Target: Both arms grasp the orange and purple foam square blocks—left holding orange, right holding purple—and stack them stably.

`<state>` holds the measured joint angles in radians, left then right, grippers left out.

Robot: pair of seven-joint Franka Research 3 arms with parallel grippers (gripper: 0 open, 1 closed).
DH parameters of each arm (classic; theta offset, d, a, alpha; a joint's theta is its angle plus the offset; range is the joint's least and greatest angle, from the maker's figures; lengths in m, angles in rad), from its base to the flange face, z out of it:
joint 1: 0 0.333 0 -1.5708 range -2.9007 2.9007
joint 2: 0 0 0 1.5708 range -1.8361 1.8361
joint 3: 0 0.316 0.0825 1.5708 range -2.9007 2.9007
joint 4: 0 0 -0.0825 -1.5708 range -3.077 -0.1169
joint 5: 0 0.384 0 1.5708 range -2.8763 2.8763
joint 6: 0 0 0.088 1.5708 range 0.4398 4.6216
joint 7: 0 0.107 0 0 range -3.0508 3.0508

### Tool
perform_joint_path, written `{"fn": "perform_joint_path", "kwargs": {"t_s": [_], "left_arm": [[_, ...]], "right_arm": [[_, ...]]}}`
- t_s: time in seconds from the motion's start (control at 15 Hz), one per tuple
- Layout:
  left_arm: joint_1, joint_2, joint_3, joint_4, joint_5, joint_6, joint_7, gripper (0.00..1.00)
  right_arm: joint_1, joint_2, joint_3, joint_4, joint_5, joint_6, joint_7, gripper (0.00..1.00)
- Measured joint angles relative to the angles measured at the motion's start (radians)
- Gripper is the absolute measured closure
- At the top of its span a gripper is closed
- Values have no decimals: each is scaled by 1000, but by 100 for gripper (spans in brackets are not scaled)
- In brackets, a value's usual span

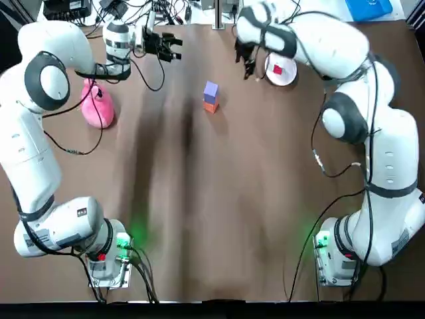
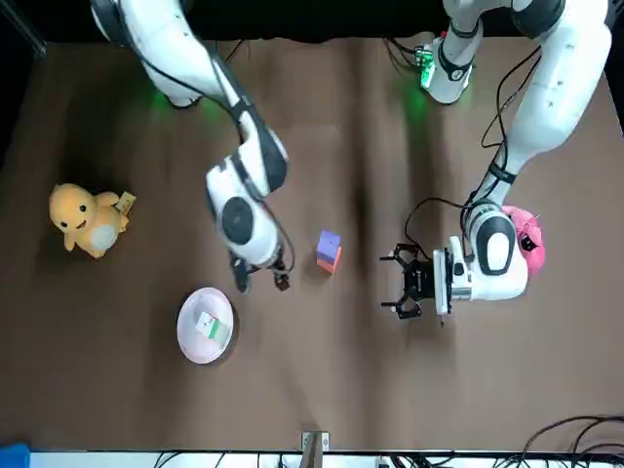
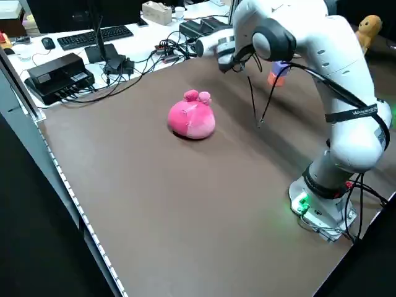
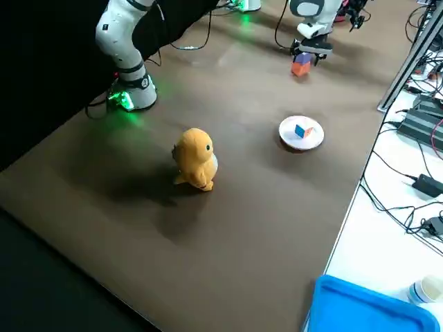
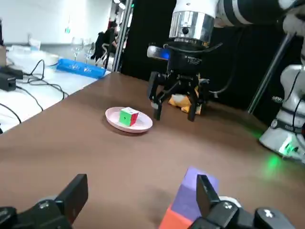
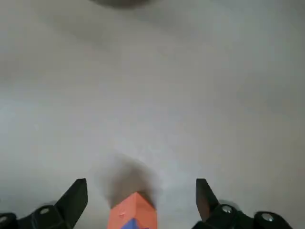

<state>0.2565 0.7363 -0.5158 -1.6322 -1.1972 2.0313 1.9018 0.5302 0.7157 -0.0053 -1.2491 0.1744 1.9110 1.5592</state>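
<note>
My left gripper (image 1: 176, 50) and right gripper (image 1: 244, 65), both spread, flank purple block (image 1: 210, 89) atop orange block (image 1: 211, 106), upper centre; plate (image 1: 285, 80) upper right, pink plush (image 1: 97, 106) left.

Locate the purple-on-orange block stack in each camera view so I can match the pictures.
Top: block stack above centre, left of the plate.
Front: centre, up-right of the plate.
Left side: upper right; plate not visible.
Right side: top, right of centre, beyond the plate.
Left wrist: close foreground, plate farther off.
Right wrist: close foreground; no plate.
Shared landmark: the plate.
</note>
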Motion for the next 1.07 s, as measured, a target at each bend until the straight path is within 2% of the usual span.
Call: {"fn": "perform_joint_path", "kwargs": {"t_s": [0.4,0.73,0.8,0.93,1.07], "left_arm": [[-1,-186,-1,-65,41,-3,-499,0],[-3,-290,0,-93,245,-1,-840,0],[-2,-322,2,-93,343,2,-965,0],[1,-360,7,-93,440,3,-1091,0],[10,-392,13,-94,541,3,-1185,0]], "right_arm": [[-133,-164,-2,7,-70,-194,-474,0],[-353,-282,-7,7,-80,-320,-1022,0],[-439,-310,-7,6,-80,-333,-1235,0],[-496,-331,-8,6,-80,-334,-1420,0],[-518,-365,-26,6,-81,-342,-1522,0]]}}
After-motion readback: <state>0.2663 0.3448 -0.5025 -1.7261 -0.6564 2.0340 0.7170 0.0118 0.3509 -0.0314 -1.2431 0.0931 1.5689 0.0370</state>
